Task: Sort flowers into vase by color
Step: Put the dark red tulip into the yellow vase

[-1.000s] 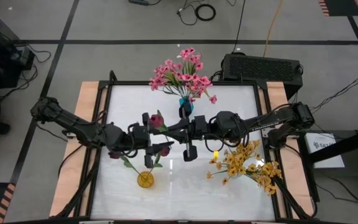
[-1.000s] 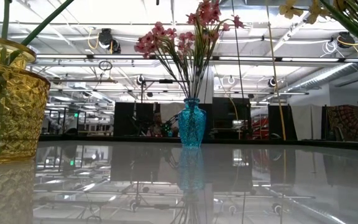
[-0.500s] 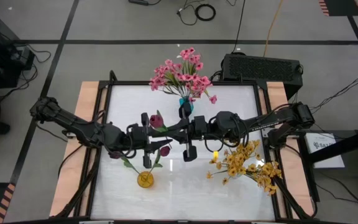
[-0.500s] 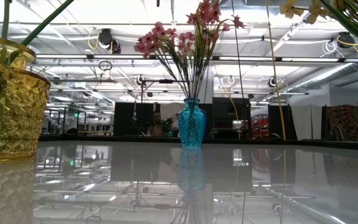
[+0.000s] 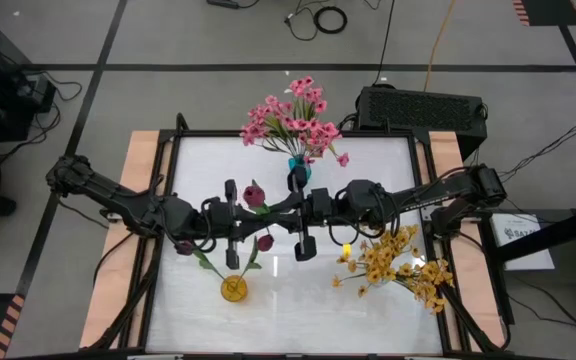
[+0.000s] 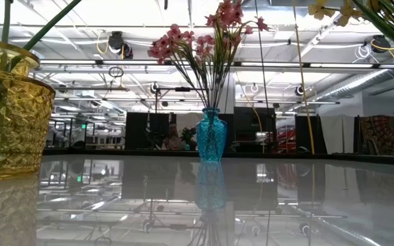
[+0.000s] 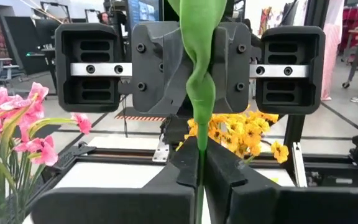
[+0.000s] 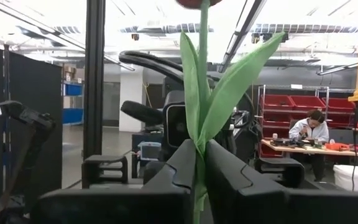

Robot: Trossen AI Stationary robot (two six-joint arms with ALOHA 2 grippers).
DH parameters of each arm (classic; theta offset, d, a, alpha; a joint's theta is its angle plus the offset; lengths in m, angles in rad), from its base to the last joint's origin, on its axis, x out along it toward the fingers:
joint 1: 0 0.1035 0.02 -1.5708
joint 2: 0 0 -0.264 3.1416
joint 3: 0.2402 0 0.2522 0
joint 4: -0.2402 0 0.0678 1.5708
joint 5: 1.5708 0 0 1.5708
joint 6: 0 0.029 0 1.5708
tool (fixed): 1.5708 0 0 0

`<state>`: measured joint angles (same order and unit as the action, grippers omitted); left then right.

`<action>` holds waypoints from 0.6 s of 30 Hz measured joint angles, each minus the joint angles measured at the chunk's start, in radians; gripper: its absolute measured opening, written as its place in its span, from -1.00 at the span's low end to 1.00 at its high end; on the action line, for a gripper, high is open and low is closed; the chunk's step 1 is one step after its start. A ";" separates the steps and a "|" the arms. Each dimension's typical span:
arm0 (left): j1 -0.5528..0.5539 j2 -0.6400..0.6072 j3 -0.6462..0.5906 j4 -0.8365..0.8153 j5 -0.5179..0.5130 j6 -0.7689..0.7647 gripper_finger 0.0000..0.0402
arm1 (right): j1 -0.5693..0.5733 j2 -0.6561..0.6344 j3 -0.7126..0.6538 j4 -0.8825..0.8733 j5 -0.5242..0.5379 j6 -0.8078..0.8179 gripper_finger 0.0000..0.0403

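Note:
A dark maroon tulip (image 5: 255, 193) on a green stem hangs above the table's middle, between my two grippers. My left gripper (image 5: 256, 215) reaches in from the left and my right gripper (image 5: 281, 210) from the right; both are shut on its stem. Two more tulips (image 5: 265, 242) stand with their stems in the yellow vase (image 5: 233, 288) near the front edge. Pink flowers (image 5: 293, 118) stand in the blue vase (image 5: 298, 172) at the back. Yellow flowers (image 5: 398, 265) stand up above the table at the right. My left gripper pinches the tulip's green stem (image 7: 200, 163) between its two fingers, coming level from the table's left. The fingers lie across the stem. The tulip is clear of the table. My right gripper pinches the same stem (image 8: 198, 163) just below its leaves, between its two fingers, coming level from the table's right. The fingers cross the stem, and the bud (image 8: 197, 2) stands beyond them. The tulip is clear of the table.
The white tabletop (image 5: 368, 160) has wooden strips along its left and right sides. A black box (image 5: 420, 108) stands behind the far right corner. The yellow vase (image 6: 5, 109) stands close to the low camera. A person (image 8: 312, 127) sits at a bench beyond the table.
My left gripper has closed on the tulip's stem, which my right gripper goes on holding. The tulip has stayed in place between the two grippers.

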<state>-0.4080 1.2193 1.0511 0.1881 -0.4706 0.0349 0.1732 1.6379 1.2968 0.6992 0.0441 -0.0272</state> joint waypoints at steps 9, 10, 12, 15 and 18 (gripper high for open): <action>-0.020 -0.126 0.000 -0.103 0.007 -0.007 -0.94 | 0.005 -0.061 -0.003 -0.170 0.018 -0.011 -0.32; -0.026 -0.143 0.000 -0.126 0.007 -0.016 -0.94 | 0.005 -0.078 -0.003 -0.203 0.019 -0.011 -0.24; -0.043 -0.177 0.000 -0.164 0.007 -0.040 -0.94 | 0.005 -0.121 -0.002 -0.296 0.031 -0.013 -0.10; -0.080 -0.226 0.000 -0.211 0.006 -0.056 -0.94 | 0.005 -0.183 -0.002 -0.481 0.037 -0.022 0.08; -0.130 -0.257 0.000 -0.273 0.006 -0.076 -0.94 | 0.005 -0.253 -0.002 -0.674 0.037 -0.009 0.18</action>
<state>-0.5384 0.9619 1.0512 -0.0846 -0.4641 -0.0408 0.1783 1.3848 1.2949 0.0249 0.0814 -0.0358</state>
